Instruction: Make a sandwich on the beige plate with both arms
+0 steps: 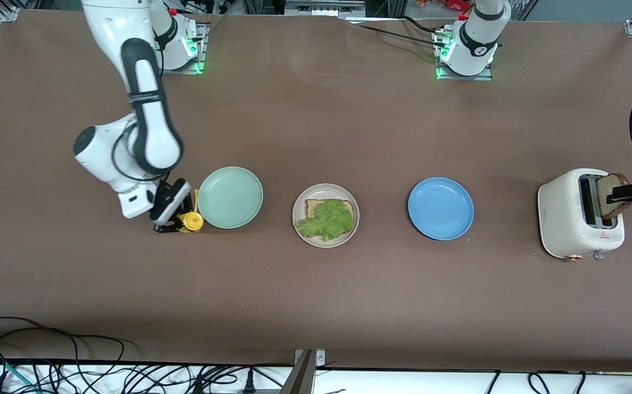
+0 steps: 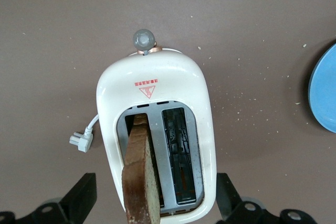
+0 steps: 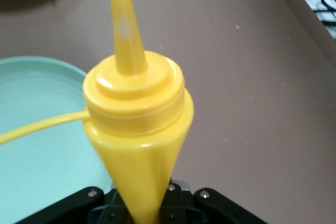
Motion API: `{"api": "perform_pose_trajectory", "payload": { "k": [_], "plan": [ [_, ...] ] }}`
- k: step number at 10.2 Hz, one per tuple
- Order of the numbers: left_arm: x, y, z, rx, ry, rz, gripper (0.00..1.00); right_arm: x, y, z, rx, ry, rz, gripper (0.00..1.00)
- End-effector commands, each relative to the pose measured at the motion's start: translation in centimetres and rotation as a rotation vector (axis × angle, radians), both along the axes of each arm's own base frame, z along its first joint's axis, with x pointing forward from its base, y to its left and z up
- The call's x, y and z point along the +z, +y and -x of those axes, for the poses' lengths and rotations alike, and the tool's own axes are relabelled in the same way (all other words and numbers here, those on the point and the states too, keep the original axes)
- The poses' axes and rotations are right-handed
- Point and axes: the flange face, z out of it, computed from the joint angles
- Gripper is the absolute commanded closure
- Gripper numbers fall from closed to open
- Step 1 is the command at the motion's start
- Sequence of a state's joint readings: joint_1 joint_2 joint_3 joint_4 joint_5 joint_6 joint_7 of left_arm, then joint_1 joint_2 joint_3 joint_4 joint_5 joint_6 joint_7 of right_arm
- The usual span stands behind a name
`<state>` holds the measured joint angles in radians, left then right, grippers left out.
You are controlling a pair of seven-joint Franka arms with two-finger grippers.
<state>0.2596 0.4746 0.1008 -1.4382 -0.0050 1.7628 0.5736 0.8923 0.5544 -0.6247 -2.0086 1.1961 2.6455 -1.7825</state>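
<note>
Bread (image 1: 613, 192) could snag the toaster (image 1: 573, 219) slot and tip it if the left gripper (image 1: 625, 192), fingers open around the slice, closes and lifts crooked. Beige plate (image 1: 301, 226) (mid-worktop, between mint and blue plates) holds a slice under lettuce (image 1: 325, 220). Right gripper (image 1: 176, 217), beside the mint plate (image 1: 230, 197), clamps a yellow bottle (image 3: 137, 129).

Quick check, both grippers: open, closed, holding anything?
Left gripper: open around the bread slice standing in the toaster slot.
Right gripper: closed on the yellow squeeze bottle, beside the mint-green plate.
</note>
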Motion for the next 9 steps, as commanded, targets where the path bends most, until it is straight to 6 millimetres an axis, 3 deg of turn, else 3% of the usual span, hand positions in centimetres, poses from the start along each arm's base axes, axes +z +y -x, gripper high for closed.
{"api": "perform_pose_trajectory", "payload": {
  "k": [1, 7, 9],
  "plan": [
    [0.7, -0.2, 0.1, -0.008, 0.005, -0.008, 0.00, 1.3, 4.1, 0.7, -0.012, -0.035, 0.068, 1.00],
    [0.6, -0.3, 0.1, -0.008, 0.008, -0.007, 0.00, 0.6, 13.0, 3.5, 0.010, -0.054, 0.304, 1.00],
    [0.5, -0.3, 0.1, -0.008, 0.010, -0.007, 0.00, 1.1, 16.5, 3.2, -0.003, 0.000, 0.400, 1.00]
  ]
}}
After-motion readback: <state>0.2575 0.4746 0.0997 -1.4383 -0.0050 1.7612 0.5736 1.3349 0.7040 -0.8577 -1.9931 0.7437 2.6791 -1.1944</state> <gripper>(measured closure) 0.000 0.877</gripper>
